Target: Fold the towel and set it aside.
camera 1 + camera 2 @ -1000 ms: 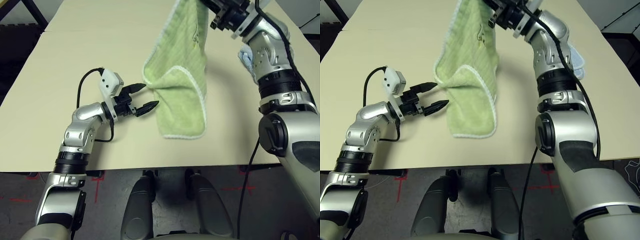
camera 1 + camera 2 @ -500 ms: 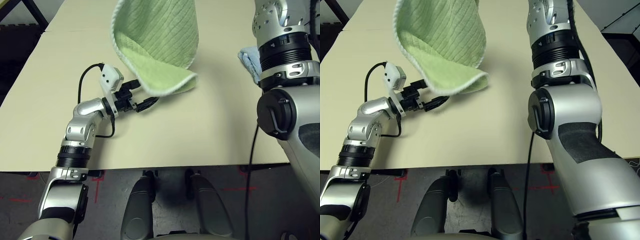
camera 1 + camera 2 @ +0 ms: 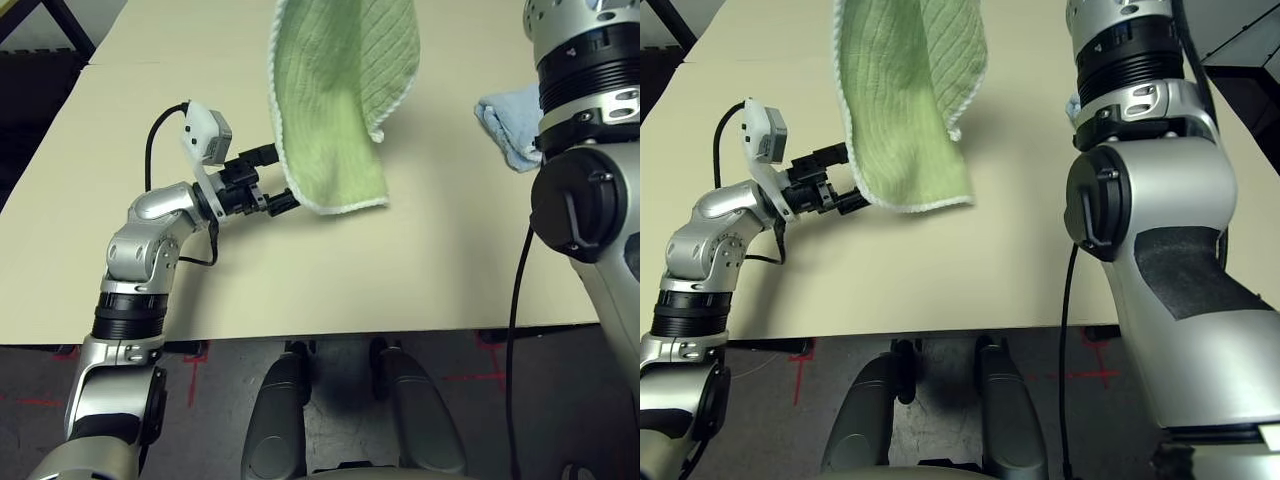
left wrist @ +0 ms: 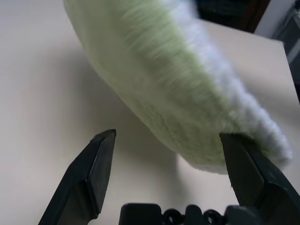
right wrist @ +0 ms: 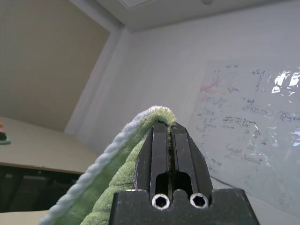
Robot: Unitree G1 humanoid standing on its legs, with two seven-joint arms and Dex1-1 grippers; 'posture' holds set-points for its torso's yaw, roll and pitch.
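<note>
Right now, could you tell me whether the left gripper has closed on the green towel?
No: the left gripper stands open, its fingers apart below the hanging towel.

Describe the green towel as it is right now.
The light green terry towel with white stitched edging hangs doubled over in the air above the tan table. The right gripper is shut on its upper edge. Its lower end dangles between the open fingers of the left gripper; contact is unclear.
</note>
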